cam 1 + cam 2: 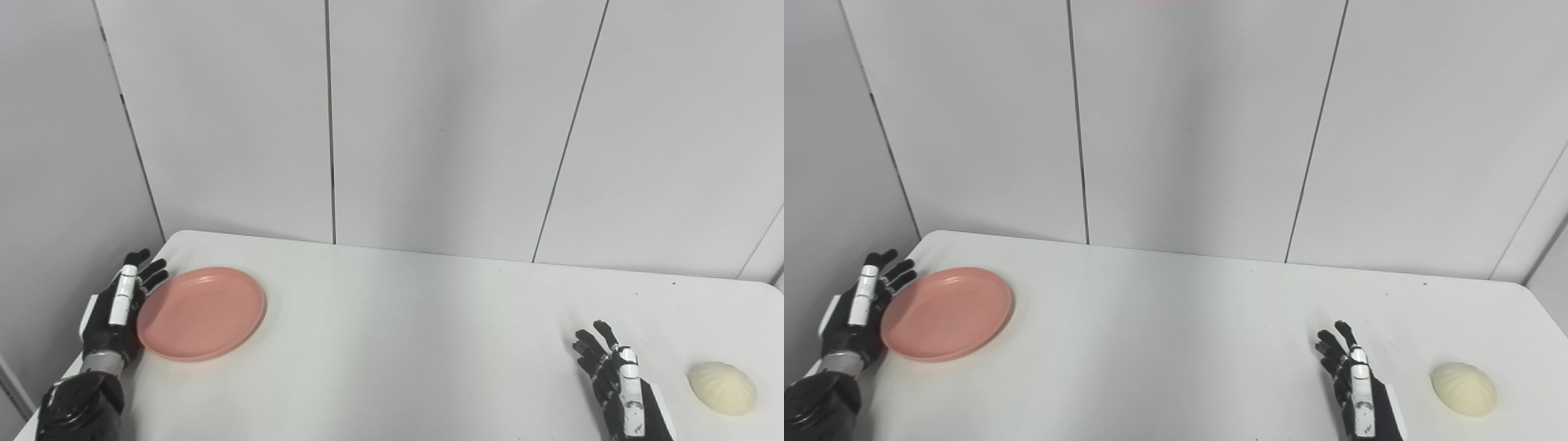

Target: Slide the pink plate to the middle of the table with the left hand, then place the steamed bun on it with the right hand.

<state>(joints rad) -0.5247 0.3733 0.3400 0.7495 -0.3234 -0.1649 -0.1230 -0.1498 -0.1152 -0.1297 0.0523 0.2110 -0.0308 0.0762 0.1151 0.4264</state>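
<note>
Pink plate (202, 312) bare, steamed bun (723, 388) far right.

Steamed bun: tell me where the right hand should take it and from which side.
Grip the steamed bun across its domed sides, coming from above and from its left, where the open right hand already waits. It sits flat on the table with clear space all round, so fingers and thumb can likely straddle the dome.
</note>
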